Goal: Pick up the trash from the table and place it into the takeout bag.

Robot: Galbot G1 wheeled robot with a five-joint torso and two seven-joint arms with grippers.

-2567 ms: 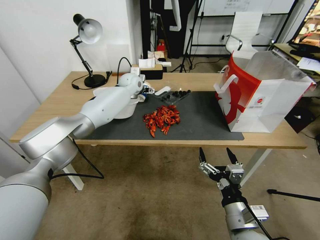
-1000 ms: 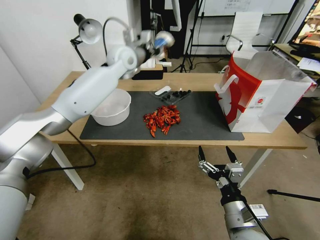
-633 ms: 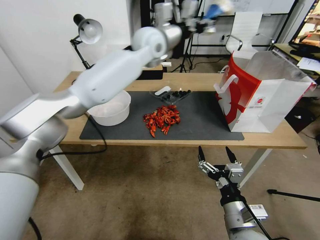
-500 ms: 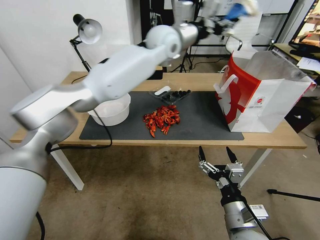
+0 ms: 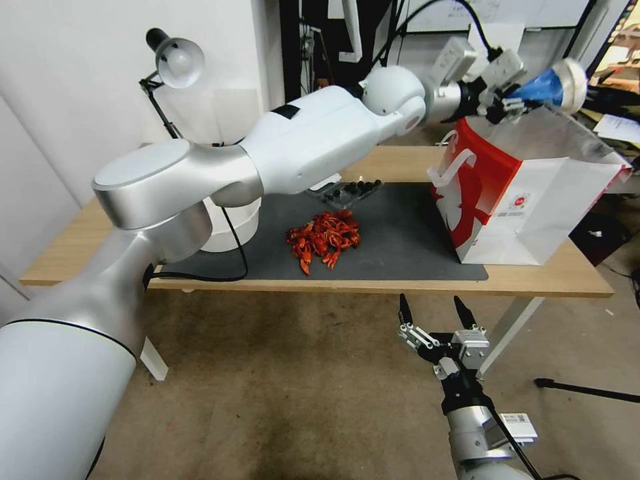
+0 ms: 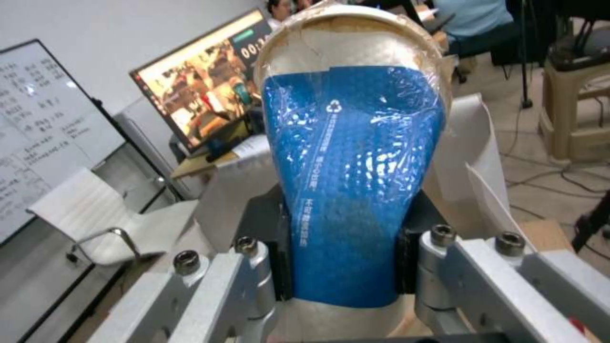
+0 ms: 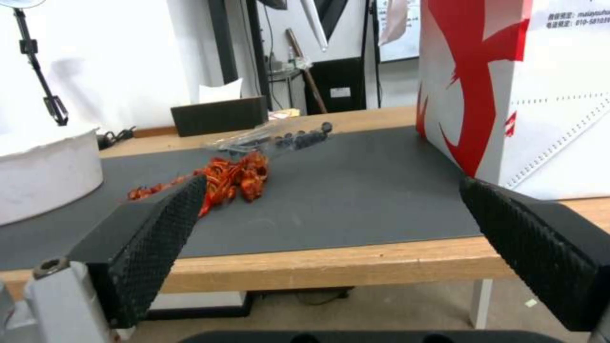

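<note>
While left gripper [image 5: 517, 100] fingers pinch blue-and-white paper cup [image 5: 552, 85] above takeout bag [image 5: 533, 193] mouth, unreleased; red crayfish pile [image 5: 325, 239], clear tray [image 5: 350, 192], white tub [image 7: 45, 166] remain; right gripper [image 5: 433, 308] fingers spread, idle in front of table [image 5: 373, 283].

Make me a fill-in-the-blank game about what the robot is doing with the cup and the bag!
1. The left pincer is squeezing a paper cup that is white and ____.
2. The cup is held above the open top of the takeout ____.
3. The right pincer waits in front of the table edge with its fingers ____.
4. The red scraps lie on a dark ____ mat.

Missing words: blue; bag; open; grey
</note>
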